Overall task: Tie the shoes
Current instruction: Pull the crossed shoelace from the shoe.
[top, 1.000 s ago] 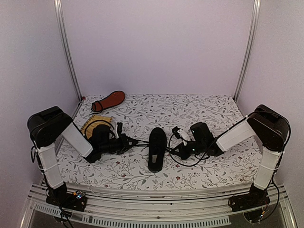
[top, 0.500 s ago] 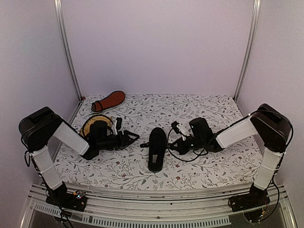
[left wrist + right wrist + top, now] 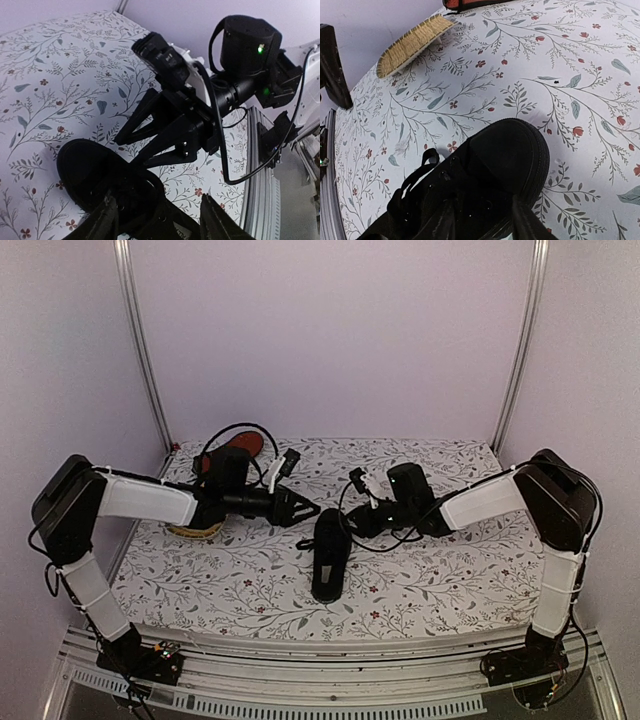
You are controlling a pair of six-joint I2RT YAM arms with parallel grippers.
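One black shoe lies mid-table, toe pointing away from the arms. Its toe cap and a loose lace loop show in the right wrist view. My left gripper hovers at the shoe's far left, jaws apart with nothing between them. My right gripper hovers at the far right, facing the left one, open over the shoe's lace area. From the left wrist view the right gripper shows its fingers spread. The other shoe lies at the back left, reddish-orange sole up, partly behind my left arm.
A yellow woven mat lies at the left, partly under my left arm; the right wrist view shows the mat too. Pale walls with metal posts close in the table. A black cable loops under my right wrist.
Both grippers were shut and spread wide at the shoe's sides. Both have opened and swung to the far end of the shoe, close to each other near its toe.
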